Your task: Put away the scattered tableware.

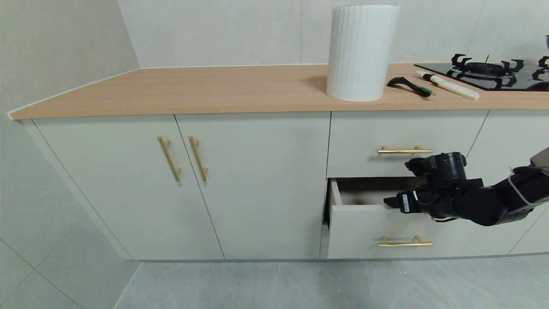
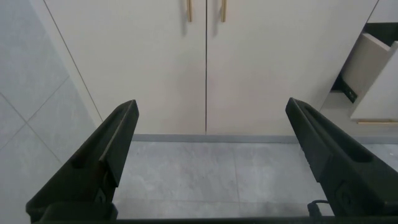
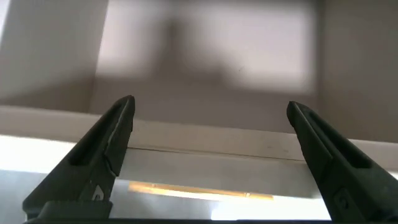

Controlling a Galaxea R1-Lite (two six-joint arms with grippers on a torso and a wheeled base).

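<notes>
Head view: the right claw (image 1: 389, 201), spread wide and empty, is moving at the open drawer (image 1: 364, 223), probably prepared for the peeler (image 1: 409, 86) and white knife (image 1: 450, 86) lying on the worktop (image 1: 214, 88) at two o'clock. The left claw (image 2: 211, 104) hangs open too.

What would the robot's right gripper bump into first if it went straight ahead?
Probably the inside of the open pale grey drawer; the open right gripper points into it, though depth is unclear.

Canister (image 1: 362, 51) on counter (image 1: 193, 88), peeler (image 1: 409, 86) and knife (image 1: 448, 85) to its right — open drawer (image 1: 360, 227) below.
</notes>
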